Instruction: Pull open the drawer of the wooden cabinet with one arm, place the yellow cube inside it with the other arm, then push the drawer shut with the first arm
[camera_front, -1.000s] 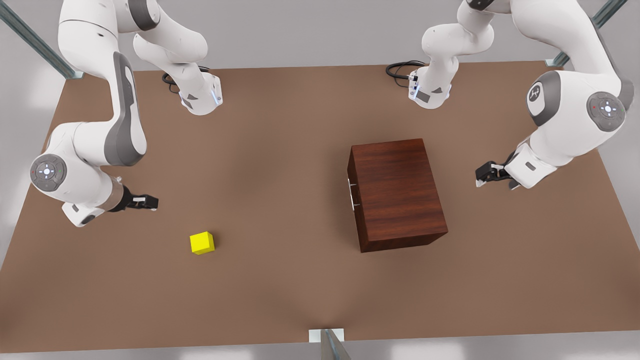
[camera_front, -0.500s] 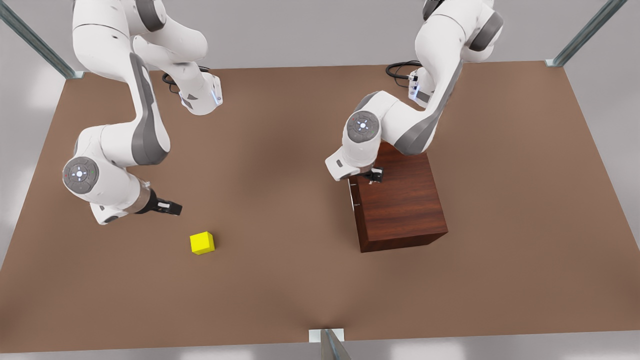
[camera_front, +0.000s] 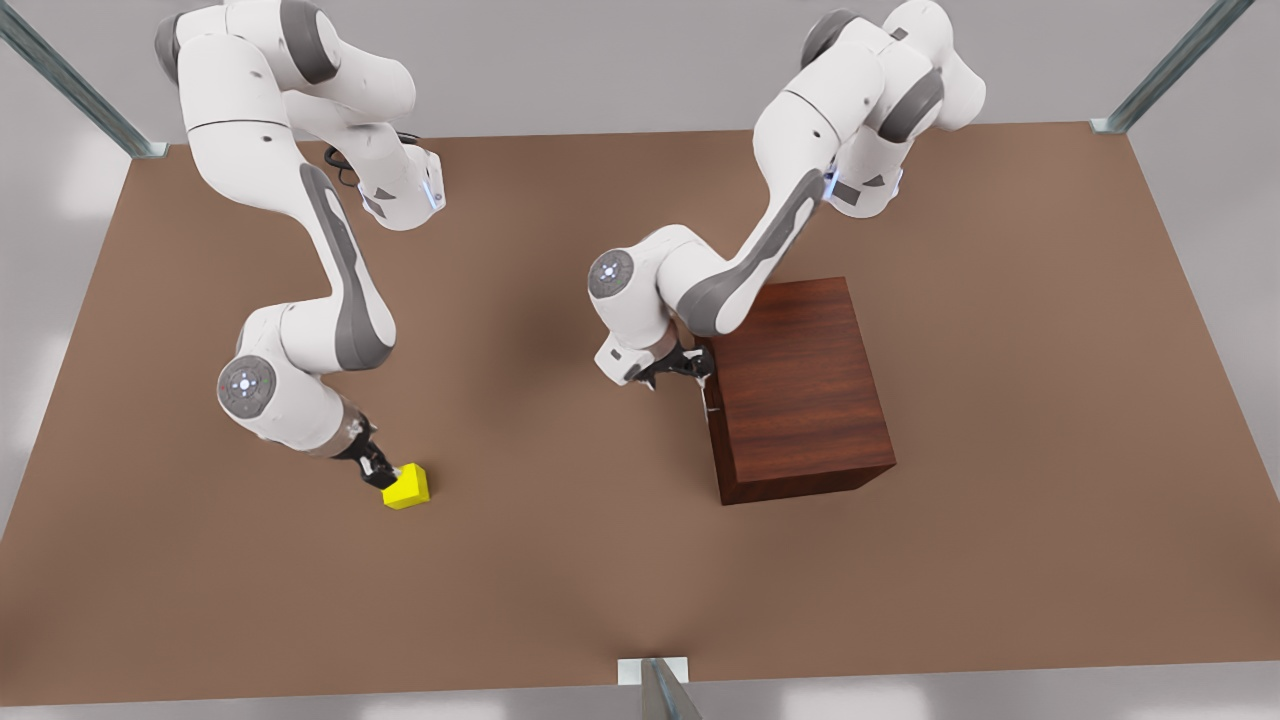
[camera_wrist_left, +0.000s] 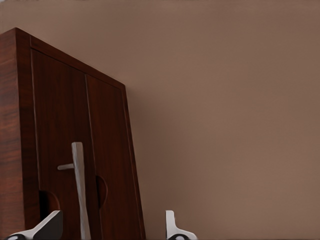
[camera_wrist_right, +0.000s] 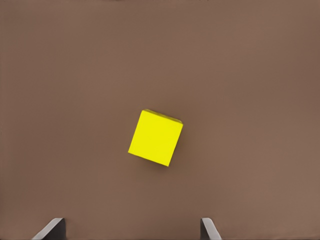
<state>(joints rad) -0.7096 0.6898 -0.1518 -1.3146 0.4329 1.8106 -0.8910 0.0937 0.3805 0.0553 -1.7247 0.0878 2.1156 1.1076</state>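
As both arms stood over the brown bench (camera_front: 560, 560), the scene from the front view's left to right read:

Right tool (camera_front: 378, 468): on the arm at the front view's left, low over the bench, just at the upper-left edge of the yellow cube (camera_front: 406, 487). Contact could not be confirmed from that view.
Right tool state: fingers (camera_wrist_right: 50, 229) spread wide, nothing pinched. In the right wrist view the cube (camera_wrist_right: 155, 138) sat ahead of the fingertips, roughly centred on the gap but not yet between them.
Yellow cube: flat on the bench, front-left area of the front view, well apart from the wooden cabinet (camera_front: 800, 390). Rotated slightly relative to the tool's fingers in the right wrist view.
Left tool (camera_front: 683, 370): on the arm at the front view's right, reaching down to the cabinet's left face as seen in the front view, right at the handle (camera_front: 706, 392).
Left tool state: fingers (camera_wrist_left: 175, 227) spread. The left wrist view had the silver bar handle (camera_wrist_left: 79, 192) running between the two fingertips, not clamped.
Drawer (camera_wrist_left: 75, 150): flush with the cabinet front, closed.
Wooden cabinet: standing on the bench right of centre in the front view, drawer face turned toward the front view's left.
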